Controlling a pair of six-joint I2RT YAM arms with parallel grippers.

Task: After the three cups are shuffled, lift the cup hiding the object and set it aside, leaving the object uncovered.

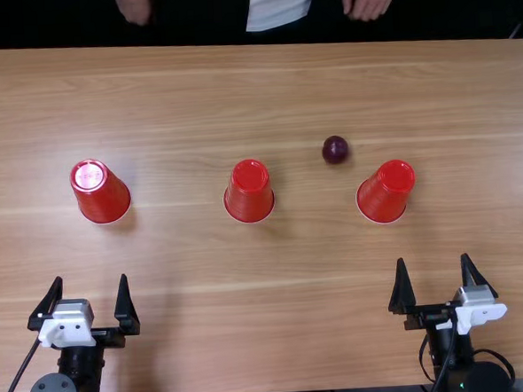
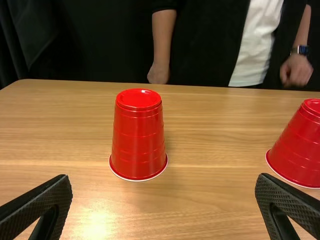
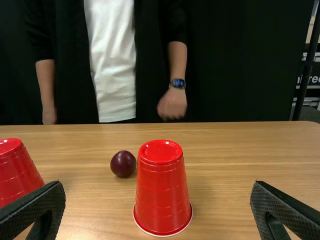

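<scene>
Ball [image 1: 334, 149] is lying bare near right cup [image 1: 386, 191], middle cup [image 1: 249, 190], left cup [image 1: 100, 191] standing inverted — left gripper [image 1: 84, 300], right gripper [image 1: 434, 280] holding fingers apart.

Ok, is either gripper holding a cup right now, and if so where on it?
Nothing is held. The left gripper and the right gripper are both open and empty.

The left cup [image 1: 100, 192], middle cup [image 1: 249, 191] and right cup [image 1: 386, 191] are glossy red with white rims. The ball [image 1: 334, 150] is dark maroon. The desk [image 1: 255, 90] is light brown with wood grain. The fingers [image 2: 280, 197] are black, diamond-textured.
</scene>
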